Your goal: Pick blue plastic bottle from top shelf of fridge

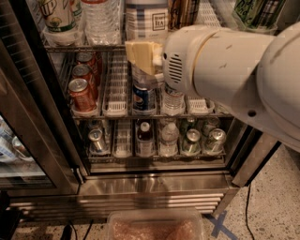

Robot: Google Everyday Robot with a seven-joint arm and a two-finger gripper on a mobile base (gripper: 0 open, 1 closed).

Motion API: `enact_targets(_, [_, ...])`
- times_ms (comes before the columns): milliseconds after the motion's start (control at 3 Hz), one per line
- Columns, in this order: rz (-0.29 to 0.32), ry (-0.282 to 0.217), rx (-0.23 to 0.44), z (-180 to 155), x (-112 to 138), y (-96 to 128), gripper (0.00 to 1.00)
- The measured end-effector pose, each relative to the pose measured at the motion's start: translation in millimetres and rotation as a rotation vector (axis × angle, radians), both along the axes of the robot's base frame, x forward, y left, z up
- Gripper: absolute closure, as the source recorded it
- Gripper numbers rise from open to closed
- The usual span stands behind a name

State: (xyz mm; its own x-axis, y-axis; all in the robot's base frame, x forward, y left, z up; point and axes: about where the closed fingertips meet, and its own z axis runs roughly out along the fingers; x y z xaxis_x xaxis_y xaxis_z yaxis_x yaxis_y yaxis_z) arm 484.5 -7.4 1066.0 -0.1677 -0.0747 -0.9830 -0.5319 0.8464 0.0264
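The blue plastic bottle (146,19), with a pale label, dark blue bands and a boxed "TEA" mark, is held in my gripper in front of the top shelf (79,47) of the fridge (150,186), at the top centre. My gripper (143,56), with yellowish pads, grips the bottle's lower part at the front edge of the top shelf. The big white arm (225,70) comes in from the right and hides the right part of the shelves. The bottle's top is out of view.
On the top shelf a clear water bottle (101,18) and a green-labelled cup (58,16) stand to the left, and a striped can (183,11) to the right. Red cans (82,93) and a cola bottle (140,96) stand below. The dark door frame (37,98) is at left. A plastic tub (154,227) lies on the floor.
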Motion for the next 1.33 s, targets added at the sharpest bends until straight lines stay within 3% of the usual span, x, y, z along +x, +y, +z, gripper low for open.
enact_targets(333, [-0.008, 0.105, 0.032, -26, -22, -21, 1.0])
enact_targets(667, [-0.008, 0.105, 0.032, -30, -22, -22, 1.0])
enact_targets(1000, [-0.045, 0.163, 0.069, -47, -52, -42, 1.0])
enact_targets(1333, [-0.039, 0.164, 0.077, -46, -53, -37, 1.0])
